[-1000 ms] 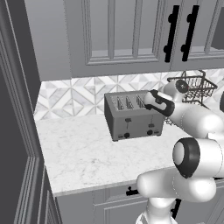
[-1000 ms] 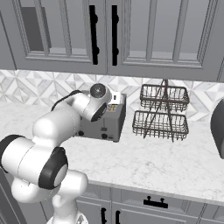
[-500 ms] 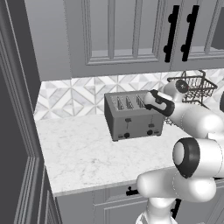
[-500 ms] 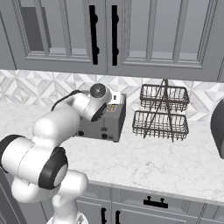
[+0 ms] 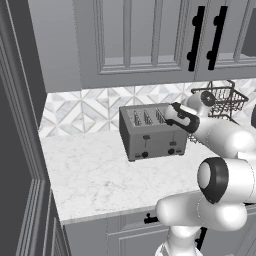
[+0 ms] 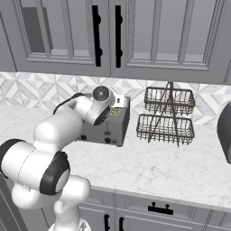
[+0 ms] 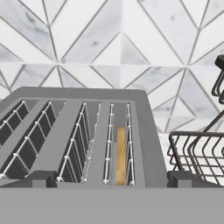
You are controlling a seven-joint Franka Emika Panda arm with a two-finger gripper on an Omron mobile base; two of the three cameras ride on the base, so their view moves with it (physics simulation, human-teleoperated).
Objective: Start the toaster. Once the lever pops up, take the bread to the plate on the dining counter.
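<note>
The grey four-slot toaster (image 5: 152, 135) stands on the marble worktop against the tile backsplash, its two black levers and two knobs facing the front. The bread (image 7: 120, 155), a thin tan slice, sits low in the rightmost slot and also peeks out in the right base view (image 6: 116, 110). My gripper (image 7: 113, 180) hovers open just above the toaster's (image 7: 144, 131) right end, its fingertips (image 7: 41, 179) spread wide to either side of that slot and holding nothing. My hand (image 5: 181, 117) hangs over the toaster's (image 6: 110, 131) top right corner. The plate and the dining counter are out of view.
A two-tier dark wire basket rack (image 6: 166, 118) stands close to the toaster's right side (image 7: 197, 153). A dark rounded appliance (image 6: 224, 135) sits at the far right. Upper cabinets (image 5: 150, 40) hang overhead, and a tall cabinet side (image 5: 20, 150) bounds the worktop's left end.
</note>
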